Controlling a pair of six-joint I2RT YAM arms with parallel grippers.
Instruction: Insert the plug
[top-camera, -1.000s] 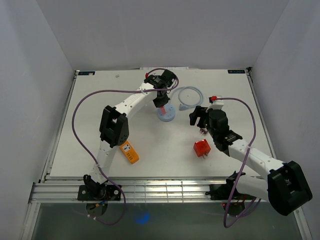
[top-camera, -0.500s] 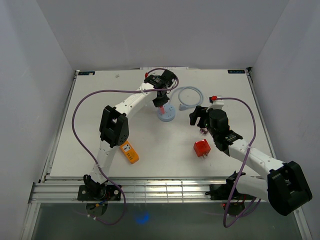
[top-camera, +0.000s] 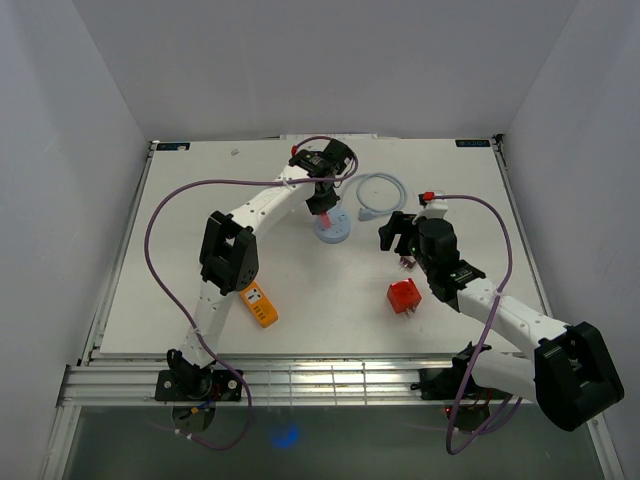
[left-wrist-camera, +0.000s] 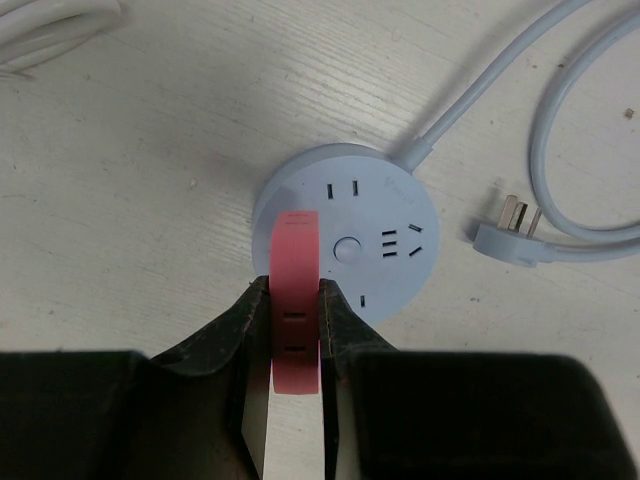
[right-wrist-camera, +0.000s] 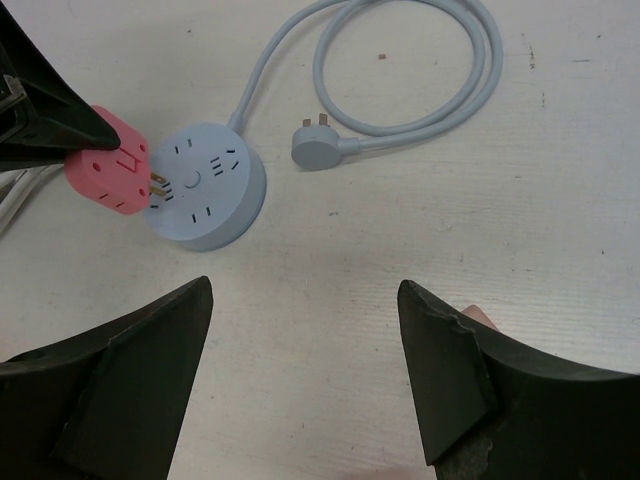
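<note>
On the white desk (top-camera: 330, 310), furthest left, lies an orange flat rectangular device (top-camera: 259, 304) just beside the left arm's lower link, and a purple cable (top-camera: 147, 232) arcs out over that side. Right of the middle, a pale-blue cord (left-wrist-camera: 500, 90) runs from the hub in a loose loop and ends in a flat angled mains plug (left-wrist-camera: 510, 238) lying on the desk, prongs bare, near the hub but apart from it. Further right sits a red cube-shaped adapter (top-camera: 404, 296), close under the right arm's forearm. The right gripper (right-wrist-camera: 300, 340) hangs over bare desk near the hub, its jaws spread wide with nothing between them. A white cable (left-wrist-camera: 50, 25) is cut off at the left wrist view's upper corner. From above, the left gripper (left-wrist-camera: 295, 310) covers most of what it carries. A small pinkish bit at the edge of the right-hand finger (right-wrist-camera: 470, 380) is too cut off to identify. The task's thing, a pink plastic plug (left-wrist-camera: 295, 270), is pinched edge-on between the left jaws, over the near-left rim of the round pale-blue socket hub (left-wrist-camera: 375, 200) standing at the desk's middle far side. The hub's top shows a central button ringed by slot sets. In the right wrist view the plug is a rounded block, tilted, with brass prongs (right-wrist-camera: 158, 183) reaching the hub's top by its rim. The prongs are still exposed, and I cannot tell whether their tips sit in any slot.
</note>
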